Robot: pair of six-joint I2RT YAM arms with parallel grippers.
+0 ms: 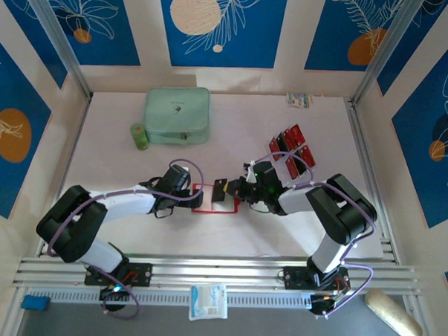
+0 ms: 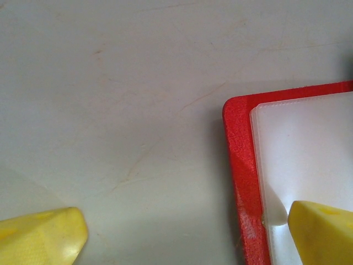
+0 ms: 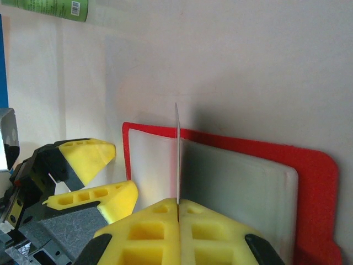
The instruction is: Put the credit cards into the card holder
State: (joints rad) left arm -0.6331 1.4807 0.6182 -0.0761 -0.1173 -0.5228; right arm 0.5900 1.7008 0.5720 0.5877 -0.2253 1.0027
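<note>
A: How are we reading the grippers?

B: We're seeing two. The right gripper (image 3: 178, 205) is clamping one credit card (image 3: 177, 149) between closed fingers, and the card is standing on edge. The left gripper (image 2: 182, 237) is spread wide and carrying nothing. One yellow fingertip (image 2: 322, 232) is lying over the clear sleeve (image 2: 303, 154) and the other is hanging over bare table (image 2: 110, 83).

A: Where are we placing the card holder?

B: We're seeing one card holder (image 1: 207, 204), lying open and flat mid-table between the two grippers. From the right wrist we're counting two clear panels in it. The held card is standing where they meet, and we can't tell whether it is entering a pocket.

A: And the other cards?

B: The remaining red cards (image 1: 292, 134) are sitting in one clear tiered stand (image 1: 282, 156), right of the holder and beyond the right arm. We're counting at least four. They're overlapping, so we aren't getting a firm total.

A: Anything else we're logging?

B: We're logging one mint-green case (image 1: 177, 115) toward the far side, with one green bottle (image 1: 140, 136) just beside its left end. One small packet (image 1: 299, 100) is lying at the far edge. One white packet (image 1: 207, 301) and one beige object (image 1: 392, 315) are lying at the near edge.
</note>
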